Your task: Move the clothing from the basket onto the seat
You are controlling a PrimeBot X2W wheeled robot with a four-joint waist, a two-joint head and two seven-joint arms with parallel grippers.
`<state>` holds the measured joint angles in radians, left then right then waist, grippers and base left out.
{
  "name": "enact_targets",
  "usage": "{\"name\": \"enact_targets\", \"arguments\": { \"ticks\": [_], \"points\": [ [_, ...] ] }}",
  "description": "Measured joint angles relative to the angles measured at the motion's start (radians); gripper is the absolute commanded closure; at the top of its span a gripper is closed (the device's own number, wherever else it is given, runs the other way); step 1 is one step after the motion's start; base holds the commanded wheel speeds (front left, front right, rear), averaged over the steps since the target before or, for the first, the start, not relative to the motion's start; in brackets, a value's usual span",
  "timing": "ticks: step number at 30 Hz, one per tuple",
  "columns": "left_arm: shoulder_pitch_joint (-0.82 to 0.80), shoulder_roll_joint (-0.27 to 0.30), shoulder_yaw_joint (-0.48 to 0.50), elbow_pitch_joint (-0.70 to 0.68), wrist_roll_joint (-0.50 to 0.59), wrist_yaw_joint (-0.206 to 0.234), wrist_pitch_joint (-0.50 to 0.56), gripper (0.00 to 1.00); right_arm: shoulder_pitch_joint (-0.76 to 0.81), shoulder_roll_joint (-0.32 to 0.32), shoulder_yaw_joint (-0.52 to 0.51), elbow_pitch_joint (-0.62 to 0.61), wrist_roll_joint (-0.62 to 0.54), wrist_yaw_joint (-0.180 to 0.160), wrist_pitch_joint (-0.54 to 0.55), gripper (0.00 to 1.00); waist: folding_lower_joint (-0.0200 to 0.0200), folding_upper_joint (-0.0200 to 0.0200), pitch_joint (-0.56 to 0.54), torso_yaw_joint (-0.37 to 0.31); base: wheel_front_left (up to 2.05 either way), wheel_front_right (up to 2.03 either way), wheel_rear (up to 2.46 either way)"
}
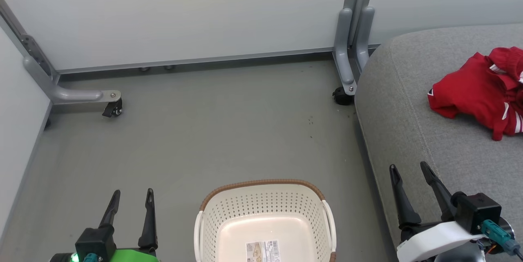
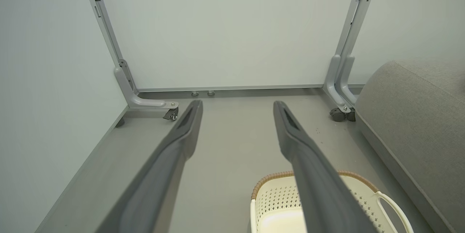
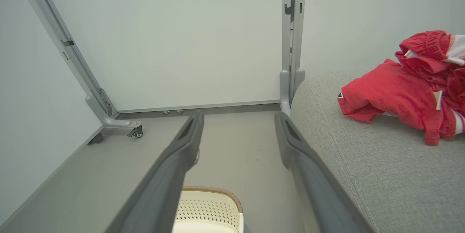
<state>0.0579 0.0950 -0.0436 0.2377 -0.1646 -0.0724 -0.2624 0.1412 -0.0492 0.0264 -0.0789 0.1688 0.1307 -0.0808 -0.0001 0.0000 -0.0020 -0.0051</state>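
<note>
Head view: my left gripper (image 1: 134,191) at lower left, dark fingers spread wide, empty, over grey floor (image 1: 204,131). My right gripper (image 1: 408,165) at lower right, equally wide, empty, by rounded edge of large grey woven-fabric seat (image 1: 408,110). Cream-white perforated plastic basket (image 1: 261,183) with brown woven-look rim stands on floor between them, paper label (image 1: 263,251) on its bottom. Crumpled red clothing (image 1: 478,90) with white stripes lies on seat, well apart from basket.

Left wrist view: my fingers splayed above floor, basket behind right finger.

Right wrist view: my fingers splayed, clothing on seat at upper right.
</note>
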Motion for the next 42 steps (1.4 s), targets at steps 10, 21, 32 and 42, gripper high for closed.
{"name": "enact_targets", "arguments": {
  "ticks": [10, 21, 32, 42],
  "points": [
    [0.0, -0.01, 0.01, 0.017, 0.012, -0.007, 0.002, 1.0, 0.002, 0.002, -0.002, 0.01, 0.001, 0.0, 0.0, 1.0, 0.0, 0.0, 0.001, 0.003, 0.0, 0.0, 0.0],
    [-0.003, -0.018, 0.03, 0.048, -0.158, -0.008, 0.058, 1.0, -0.003, -0.002, 0.0, 0.059, 0.185, 0.0, 0.01, 1.0, 0.0, 0.0, 0.002, 0.003, 0.0, 0.0, 0.0],
    [-0.014, -0.021, 0.044, 0.036, -0.351, -0.016, 0.103, 1.0, -0.037, -0.017, -0.003, 0.102, 0.39, 0.0, 0.023, 1.0, 0.0, 0.0, 0.002, 0.004, 0.0, 0.0, 0.0],
    [-0.034, -0.023, 0.06, 0.03, -0.511, -0.022, 0.139, 1.0, -0.068, -0.024, -0.009, 0.131, 0.551, 0.0, 0.036, 1.0, 0.0, 0.0, 0.002, 0.004, 0.0, 0.0, 0.0]
  ]
}}
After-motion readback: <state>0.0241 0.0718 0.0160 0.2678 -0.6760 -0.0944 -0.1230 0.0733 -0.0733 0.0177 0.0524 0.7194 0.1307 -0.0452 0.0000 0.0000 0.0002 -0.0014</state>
